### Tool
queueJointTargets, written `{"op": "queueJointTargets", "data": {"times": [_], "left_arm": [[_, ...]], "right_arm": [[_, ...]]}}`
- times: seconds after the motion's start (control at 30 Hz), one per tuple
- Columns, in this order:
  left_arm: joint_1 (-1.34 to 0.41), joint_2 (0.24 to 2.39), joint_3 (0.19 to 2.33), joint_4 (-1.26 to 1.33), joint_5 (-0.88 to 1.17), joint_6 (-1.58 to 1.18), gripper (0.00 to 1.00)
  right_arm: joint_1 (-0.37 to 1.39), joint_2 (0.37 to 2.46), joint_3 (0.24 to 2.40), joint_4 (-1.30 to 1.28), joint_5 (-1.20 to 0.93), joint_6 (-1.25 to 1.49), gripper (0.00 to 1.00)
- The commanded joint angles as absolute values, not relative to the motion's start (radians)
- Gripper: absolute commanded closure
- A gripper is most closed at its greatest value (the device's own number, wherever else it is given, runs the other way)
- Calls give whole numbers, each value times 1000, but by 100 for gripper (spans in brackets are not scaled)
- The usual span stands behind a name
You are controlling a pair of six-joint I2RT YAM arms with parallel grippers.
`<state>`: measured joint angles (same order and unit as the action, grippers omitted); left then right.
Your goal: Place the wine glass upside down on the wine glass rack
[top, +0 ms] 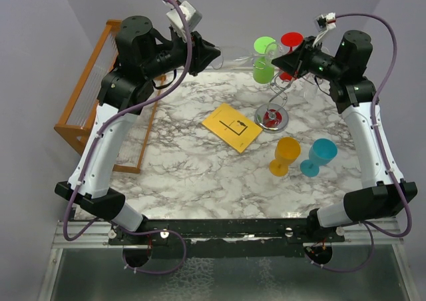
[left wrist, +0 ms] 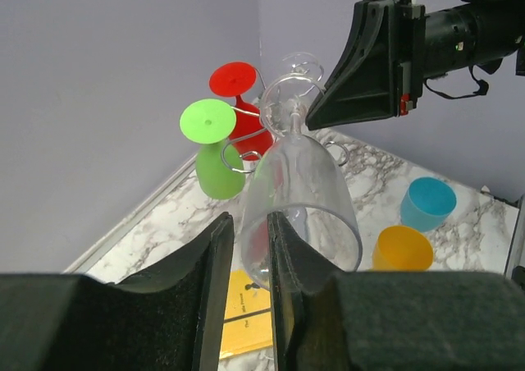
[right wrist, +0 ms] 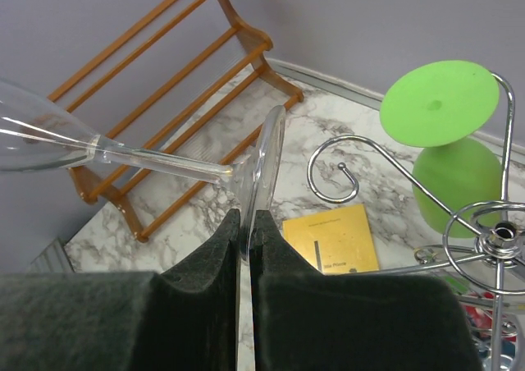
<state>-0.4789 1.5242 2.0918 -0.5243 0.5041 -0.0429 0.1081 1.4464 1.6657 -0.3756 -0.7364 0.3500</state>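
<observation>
Right claw [right wrist: 247, 223]: closed edge-on over the foot of the clear wine glass [right wrist: 156, 159]. Glass is held level in the air, foot just beside the curled top arms of the wine glass rack [right wrist: 353, 153], not hung on them. Left claw [left wrist: 251, 231]: jaws slightly parted astride the bowl rim; whether the pads touch glass is unclear. Green glass [right wrist: 455, 174] and red glass [left wrist: 234, 84] hang inverted on the rack. Orange glass [top: 286, 156] and teal glass [top: 319, 156] stand on the surface [top: 180, 174].
</observation>
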Motion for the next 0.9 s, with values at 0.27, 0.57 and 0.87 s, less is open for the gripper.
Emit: {"op": "queueJointTargets", "data": {"times": [0.27, 0.57, 0.87], "left_arm": [[-464, 1436, 2073, -599, 220, 89, 24], [-462, 1432, 2073, -625, 27, 179, 12], [-462, 1443, 2061, -627, 51, 189, 7]], "right_arm": [[112, 1398, 1699, -430, -554, -2, 99], [120, 1410, 1819, -639, -552, -413, 99], [270, 1426, 1834, -735, -284, -762, 99]]}}
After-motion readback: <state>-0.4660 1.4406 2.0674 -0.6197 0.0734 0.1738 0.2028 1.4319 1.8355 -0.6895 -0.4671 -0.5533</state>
